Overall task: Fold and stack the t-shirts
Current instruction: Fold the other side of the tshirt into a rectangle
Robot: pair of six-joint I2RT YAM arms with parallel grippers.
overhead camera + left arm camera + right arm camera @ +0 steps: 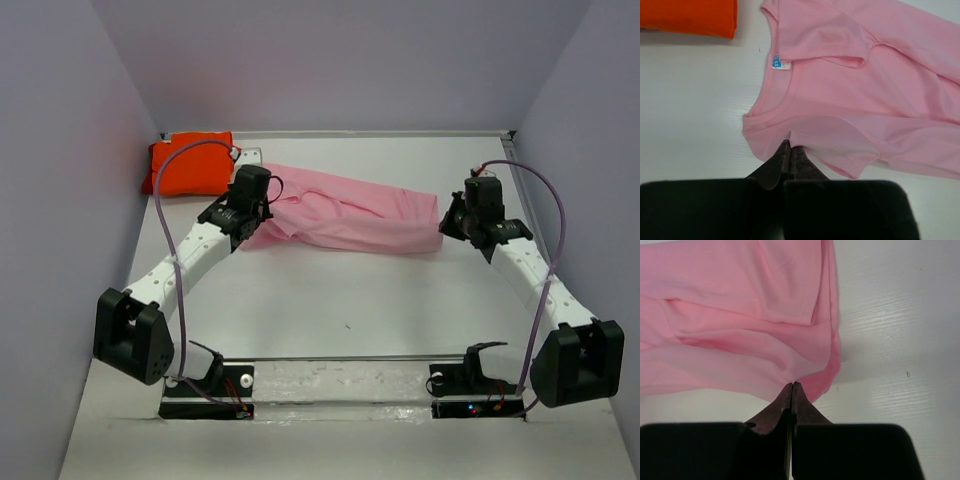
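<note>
Pink t-shirt (350, 215) is laid slantwise across the far half of the worktop (330, 310), collar end to the left and hem end to the right. It is pinched at both ends. The left hand (790, 152) is closed tight on the near shoulder edge, just beside the collar (772, 112). The right hand (791, 389) is closed tight on the gathered corner of the hem. A grip at opposite ends is judged to serve for folding the near long side in over the middle of the shirt. The cloth is not yet flat: creases run along its length, a sleeve (840, 42) is turned in over the chest, and the neck label (776, 63) is left showing.

Orange t-shirt (190, 165) is seen already folded in the far left corner, near the collar end but apart from it. It is judged the likely base of the stack. Little stands in the way, although the right side wall (590, 150) is close to the right hand, so room for pulling outward is limited there.
</note>
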